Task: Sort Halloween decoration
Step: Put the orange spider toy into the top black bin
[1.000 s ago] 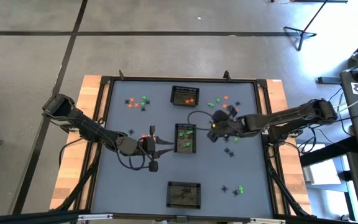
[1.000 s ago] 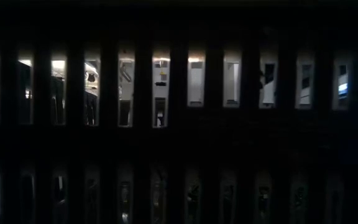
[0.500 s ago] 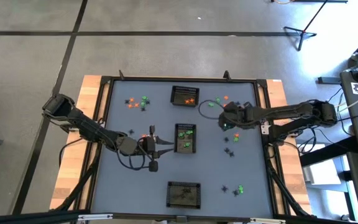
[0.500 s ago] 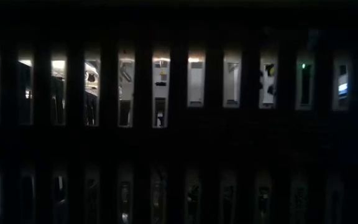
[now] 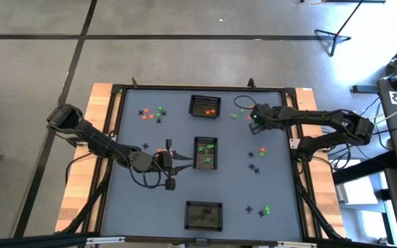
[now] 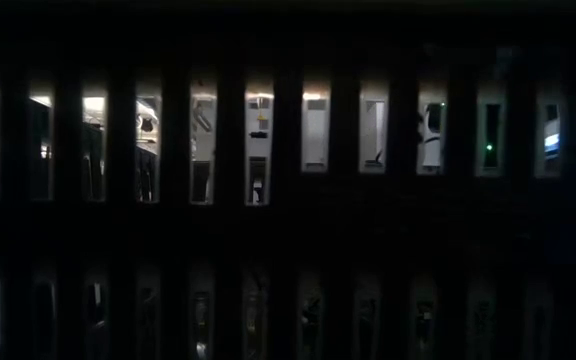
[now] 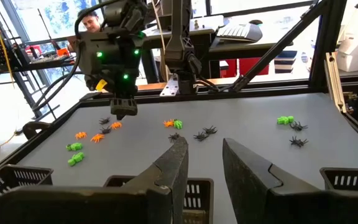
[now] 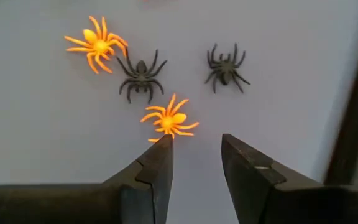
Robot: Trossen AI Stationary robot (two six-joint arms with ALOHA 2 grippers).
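Note:
The decorations are tiny plastic spiders, orange, green and black. In the right wrist view an orange spider (image 8: 169, 121) lies just ahead of my open right gripper (image 8: 196, 148), with a second orange one (image 8: 96, 42) and two black ones (image 8: 140, 78) beyond. My right gripper (image 5: 251, 122) points down over the table's far right cluster, with nothing between its fingers. My open left gripper (image 5: 190, 161) waits level beside the middle basket (image 5: 206, 151), its fingers (image 7: 179, 155) empty. More spiders lie far left (image 5: 150, 112), mid right (image 5: 257, 155) and near right (image 5: 260, 209).
Three black mesh baskets stand in a row down the table's middle: the far one (image 5: 205, 107) holds orange spiders, the middle one green, the near one (image 5: 204, 215) dark ones. A raised black frame (image 5: 291, 148) edges the table. A basket wall blocks the low view. A person (image 7: 92, 22) is behind the table.
My right gripper has swung from beside the middle basket toward the table's far right corner and now stands over the spider cluster there. My left arm has kept still.

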